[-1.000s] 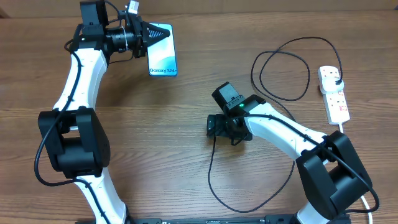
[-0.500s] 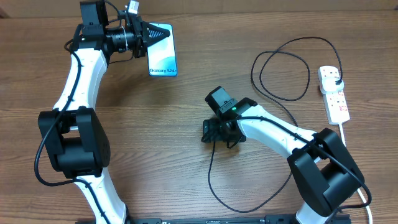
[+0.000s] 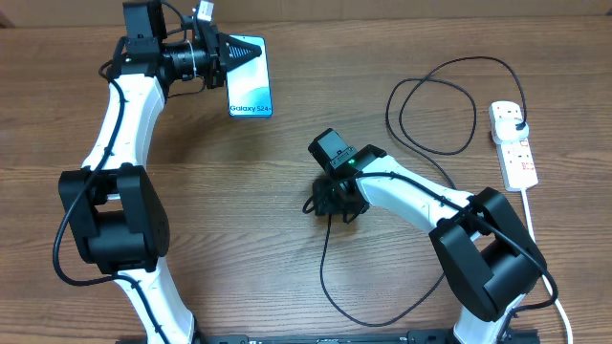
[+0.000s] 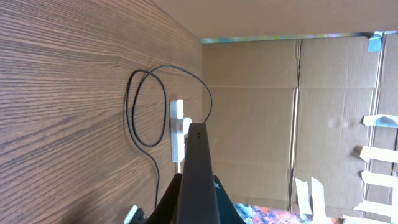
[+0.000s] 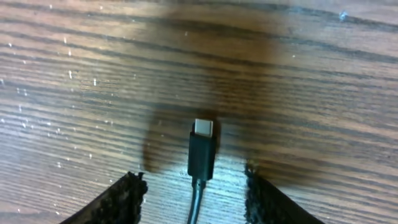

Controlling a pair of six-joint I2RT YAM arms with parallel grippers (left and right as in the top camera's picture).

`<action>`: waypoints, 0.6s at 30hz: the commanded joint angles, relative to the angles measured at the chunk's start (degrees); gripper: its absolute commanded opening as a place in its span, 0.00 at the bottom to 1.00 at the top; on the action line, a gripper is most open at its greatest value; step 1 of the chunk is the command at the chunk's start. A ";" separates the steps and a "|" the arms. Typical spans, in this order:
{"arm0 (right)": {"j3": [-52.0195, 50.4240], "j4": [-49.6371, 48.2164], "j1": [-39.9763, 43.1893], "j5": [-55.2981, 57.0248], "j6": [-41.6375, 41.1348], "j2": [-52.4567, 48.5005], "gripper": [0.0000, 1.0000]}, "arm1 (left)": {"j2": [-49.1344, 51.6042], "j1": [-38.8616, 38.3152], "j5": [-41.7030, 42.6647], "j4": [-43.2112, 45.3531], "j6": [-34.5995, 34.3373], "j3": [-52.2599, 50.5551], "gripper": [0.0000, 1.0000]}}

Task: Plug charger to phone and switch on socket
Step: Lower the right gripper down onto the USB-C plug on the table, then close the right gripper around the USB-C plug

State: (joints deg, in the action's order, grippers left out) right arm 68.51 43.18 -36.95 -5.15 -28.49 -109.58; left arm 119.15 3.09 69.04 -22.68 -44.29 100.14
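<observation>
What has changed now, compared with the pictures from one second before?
The right gripper moved to the robot's left, and its jaws narrowed around the connector tip of the thin black charger cable, not yet touching it. The left gripper still holds the slim blue-screened smartphone; the white power strip stayed put.

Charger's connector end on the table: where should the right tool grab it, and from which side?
Pinch the black housing of the charger just behind its metal tip, coming from straight above. It lies flat on the table with both flanks free, and the right tool straddles it.
</observation>
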 commanded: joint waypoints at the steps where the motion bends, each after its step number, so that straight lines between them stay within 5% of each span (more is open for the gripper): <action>1: 1.01 -0.59 -0.50 -0.04 0.52 -1.14 0.48 | -2.21 -0.11 2.56 0.22 1.51 1.60 0.04; 5: 1.03 -0.63 -0.66 -0.48 1.40 -1.14 0.36 | -2.21 -0.11 2.56 0.22 1.53 1.60 0.04; 18: 1.38 -1.81 -1.57 0.02 1.77 -1.14 0.28 | -2.21 -0.11 2.64 0.20 1.95 1.60 0.04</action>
State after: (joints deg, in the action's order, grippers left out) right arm 68.58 41.78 -38.28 -5.54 -26.96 -110.10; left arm 119.15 3.09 69.04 -22.68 -43.40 100.14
